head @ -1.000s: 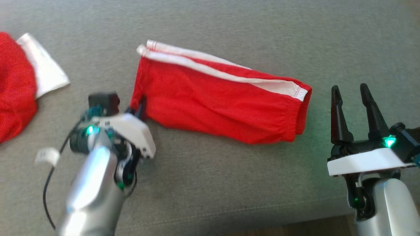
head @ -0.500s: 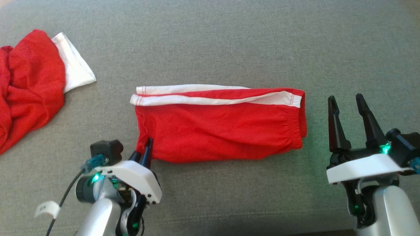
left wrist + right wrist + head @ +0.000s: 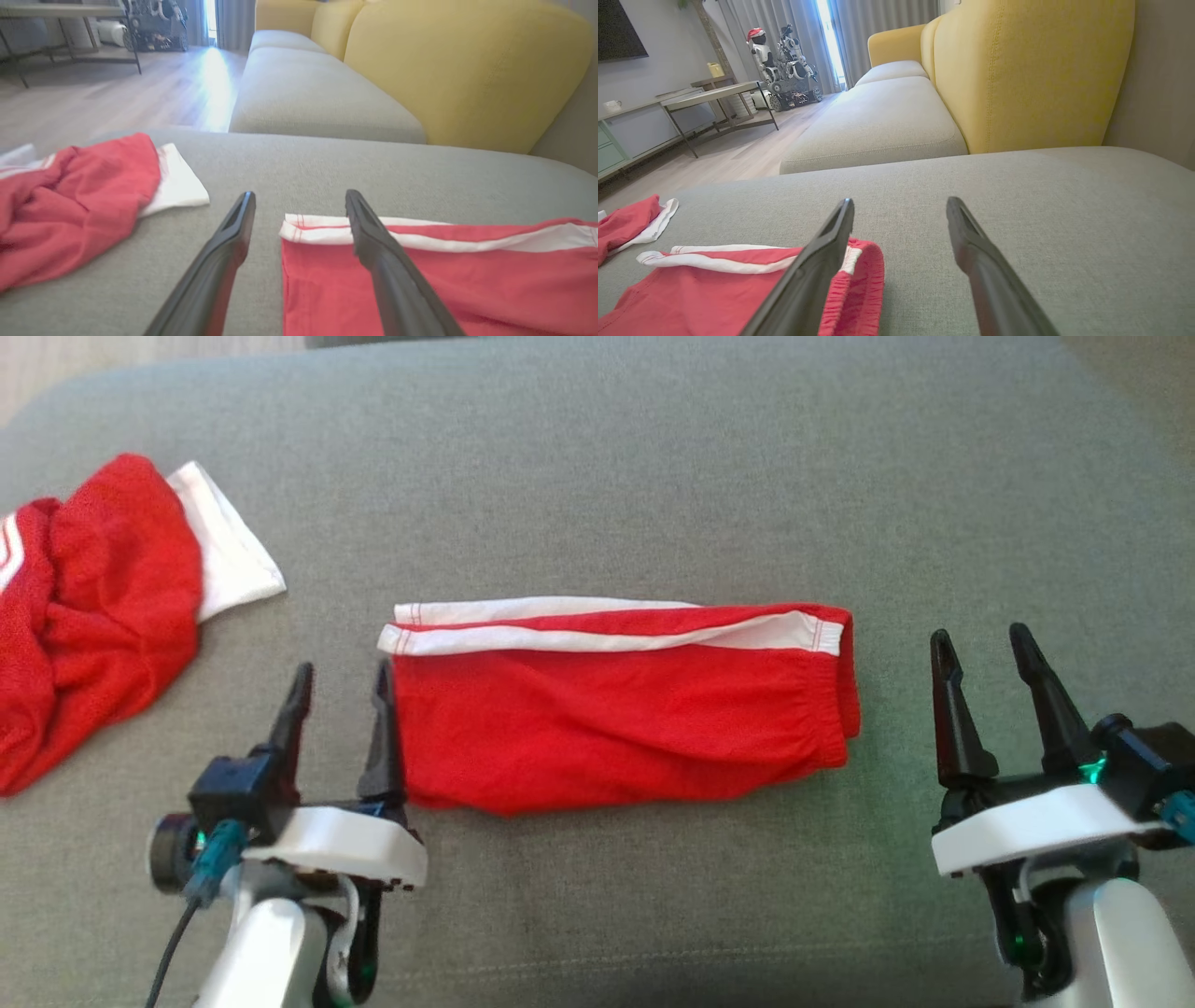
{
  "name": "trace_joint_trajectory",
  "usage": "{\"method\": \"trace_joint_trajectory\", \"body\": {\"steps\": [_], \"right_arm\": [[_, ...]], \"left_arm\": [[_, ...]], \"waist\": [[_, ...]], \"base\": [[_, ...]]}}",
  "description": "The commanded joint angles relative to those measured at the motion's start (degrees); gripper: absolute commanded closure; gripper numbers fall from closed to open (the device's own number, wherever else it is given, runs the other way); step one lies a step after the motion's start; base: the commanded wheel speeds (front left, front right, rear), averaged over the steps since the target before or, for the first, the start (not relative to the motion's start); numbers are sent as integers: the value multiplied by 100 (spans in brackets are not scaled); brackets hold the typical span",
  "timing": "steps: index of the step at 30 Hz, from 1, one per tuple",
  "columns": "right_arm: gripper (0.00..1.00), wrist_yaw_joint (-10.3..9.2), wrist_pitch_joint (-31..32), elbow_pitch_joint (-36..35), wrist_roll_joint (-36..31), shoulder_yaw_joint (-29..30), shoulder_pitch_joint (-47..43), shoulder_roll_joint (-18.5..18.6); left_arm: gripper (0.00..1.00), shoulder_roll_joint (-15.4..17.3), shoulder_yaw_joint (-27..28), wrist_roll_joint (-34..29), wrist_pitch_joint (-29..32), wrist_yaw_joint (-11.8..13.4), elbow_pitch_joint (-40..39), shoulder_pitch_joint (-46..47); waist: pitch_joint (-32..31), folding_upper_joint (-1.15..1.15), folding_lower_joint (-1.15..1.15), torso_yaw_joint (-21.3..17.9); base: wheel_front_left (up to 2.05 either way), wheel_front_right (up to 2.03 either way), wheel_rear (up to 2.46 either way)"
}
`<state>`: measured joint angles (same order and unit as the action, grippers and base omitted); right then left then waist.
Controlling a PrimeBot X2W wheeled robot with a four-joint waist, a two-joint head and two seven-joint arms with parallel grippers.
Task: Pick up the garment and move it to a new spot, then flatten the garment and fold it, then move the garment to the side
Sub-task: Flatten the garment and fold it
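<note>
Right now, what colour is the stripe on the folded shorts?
White stripe on red shorts; head view shows it best.

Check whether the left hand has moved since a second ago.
Yes. The left hand has released the folded shorts at their near-left corner, opened, and shifted left, now at their left edge.

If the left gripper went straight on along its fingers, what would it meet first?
Likely the white-striped corner of the folded shorts, right at the left gripper's inner finger. The other finger faces bare cushion. Height is unclear.

grey sofa seat (image 3: 653, 476), yellow backrest (image 3: 1017, 70)
</note>
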<state>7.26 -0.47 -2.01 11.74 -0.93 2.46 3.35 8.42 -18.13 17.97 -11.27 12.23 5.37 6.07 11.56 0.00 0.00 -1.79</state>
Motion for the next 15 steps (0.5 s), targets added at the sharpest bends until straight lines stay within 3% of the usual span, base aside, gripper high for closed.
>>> {"method": "trace_joint_trajectory", "body": {"steps": [1, 15], "right_arm": [[0, 23, 28, -221, -67, -116, 10, 98], [0, 23, 206, -325, -210, -117, -163, 125]], "left_arm": [[0, 133, 244, -133, -183, 78, -254, 207], [0, 492, 271, -410, -257, 84, -437, 19]], "waist": [[-121, 0, 0, 25], [-258, 0, 0, 62]], "base": [[0, 0, 0], [0, 0, 0]]}}
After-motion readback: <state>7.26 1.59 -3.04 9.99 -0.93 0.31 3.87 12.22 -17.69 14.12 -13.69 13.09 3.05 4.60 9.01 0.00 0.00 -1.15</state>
